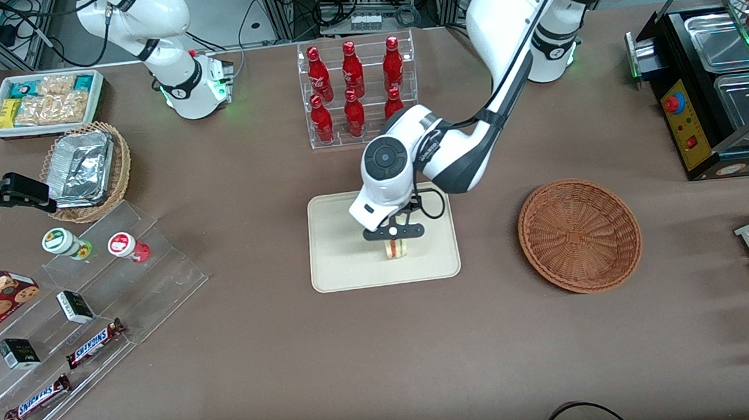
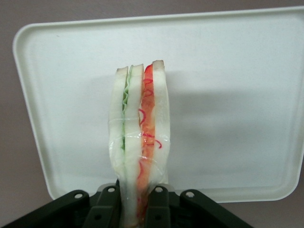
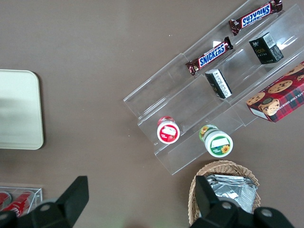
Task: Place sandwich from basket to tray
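Observation:
Over the cream tray (image 1: 339, 265), my left gripper (image 1: 394, 234) is shut on the sandwich (image 1: 396, 248), a wrapped wedge of pale bread with red, orange and green layers. In the left wrist view the sandwich (image 2: 139, 137) is pinched between the two black fingers (image 2: 159, 206), with the tray (image 2: 228, 95) spread beneath it. I cannot tell whether the sandwich touches the tray surface. The reddish-brown wicker basket (image 1: 579, 235) lies beside the tray, toward the working arm's end of the table, with nothing in it.
A clear rack of red bottles (image 1: 357, 89) stands farther from the front camera than the tray. A tiered acrylic stand with candy bars and cups (image 1: 78, 310), a light wicker basket of foil containers (image 1: 85, 171) and a white snack bin (image 1: 44, 101) lie toward the parked arm's end. A black appliance (image 1: 708, 81) stands toward the working arm's end.

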Action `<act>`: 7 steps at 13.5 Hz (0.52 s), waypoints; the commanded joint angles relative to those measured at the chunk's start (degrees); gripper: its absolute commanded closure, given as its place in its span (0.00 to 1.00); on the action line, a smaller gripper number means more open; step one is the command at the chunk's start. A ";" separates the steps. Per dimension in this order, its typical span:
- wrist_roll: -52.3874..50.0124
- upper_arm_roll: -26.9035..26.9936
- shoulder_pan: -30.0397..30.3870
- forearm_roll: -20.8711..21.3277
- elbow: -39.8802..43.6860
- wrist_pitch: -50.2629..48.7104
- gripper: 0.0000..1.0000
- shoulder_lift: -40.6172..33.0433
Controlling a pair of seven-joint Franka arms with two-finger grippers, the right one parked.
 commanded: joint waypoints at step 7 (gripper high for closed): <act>-0.82 0.36 -2.69 -0.20 4.48 5.29 1.00 5.84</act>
